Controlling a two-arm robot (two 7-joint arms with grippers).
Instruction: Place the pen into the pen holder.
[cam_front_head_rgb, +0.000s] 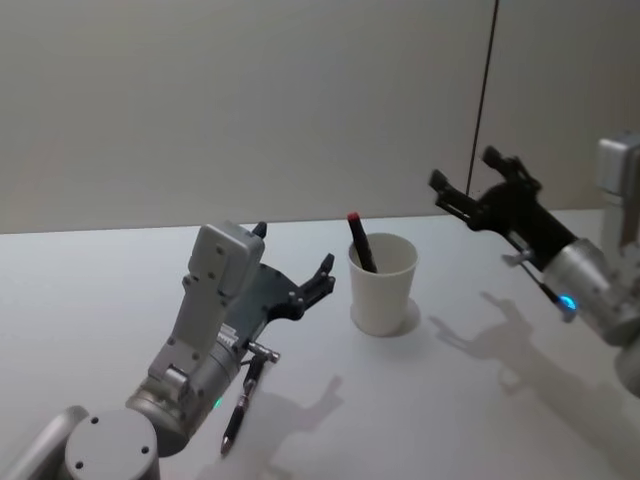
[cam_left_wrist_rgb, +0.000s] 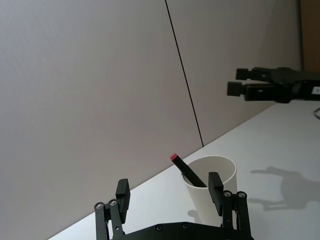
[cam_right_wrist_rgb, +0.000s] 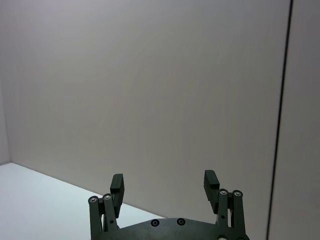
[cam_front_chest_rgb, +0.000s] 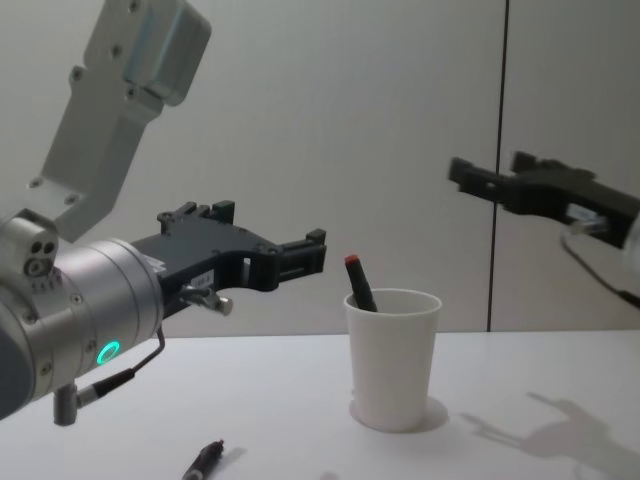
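The left end effector hangs to the left of the pen holder, near it and level with its upper half. Its jaws are spread and empty, and they point toward the holder. Below the left arm, further left of the holder and nearer the robot, a dark pen lies flat on the surface, touched by neither end effector. The pen holder stands upright on the surface. A red-capped pen leans inside it, with the red end projecting above the rim on the holder's left side. The right end effector is raised to the right of the holder, above rim height and well apart from it, with its jaws parted and nothing between them. By this layout, one insertion appears complete. If the dark pen is also to be stowed, the step in hand is the approach for its pick-up, and the left arm is the closer one. That move calls for lowering the left end effector away from the holder until its open jaws straddle the pen barrel. It must then close across the barrel, lift the pen, tip it toward vertical, and release it over the holder's mouth clear of the pen that leans there.
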